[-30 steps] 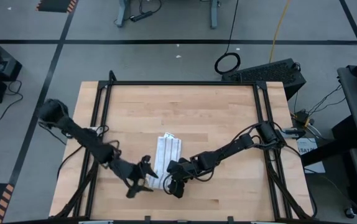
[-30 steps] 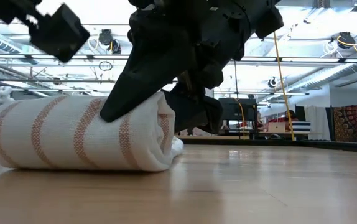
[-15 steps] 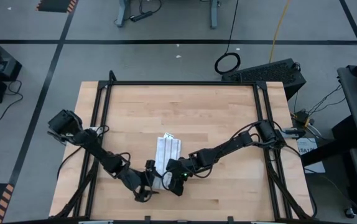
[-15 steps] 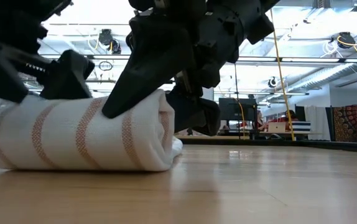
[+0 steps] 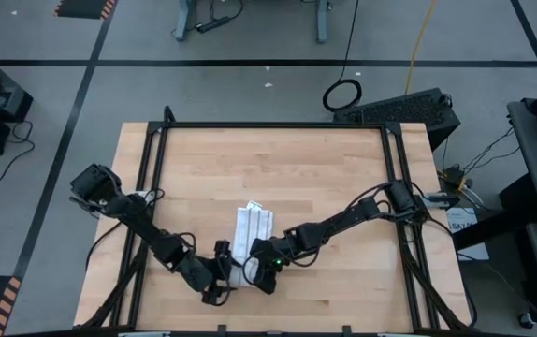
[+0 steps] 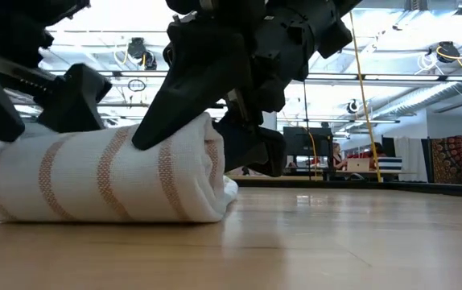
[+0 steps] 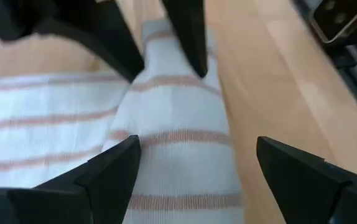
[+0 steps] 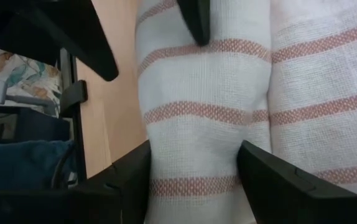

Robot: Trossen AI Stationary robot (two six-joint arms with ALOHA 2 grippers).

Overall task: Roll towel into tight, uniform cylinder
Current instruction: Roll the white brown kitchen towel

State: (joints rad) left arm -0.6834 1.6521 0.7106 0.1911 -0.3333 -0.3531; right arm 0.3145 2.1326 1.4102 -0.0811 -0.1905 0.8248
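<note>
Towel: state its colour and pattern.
The towel is white with thin reddish-brown stripes across the roll, clearest in the right wrist view.

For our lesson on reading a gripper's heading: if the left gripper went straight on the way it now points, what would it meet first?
Most likely the white cloth towel with thin reddish stripes, rolled between the left gripper's open fingers; beyond it stands the right gripper, though depth is unclear.

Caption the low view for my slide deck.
Both grippers straddle the rolled towel on the wooden table.
</note>
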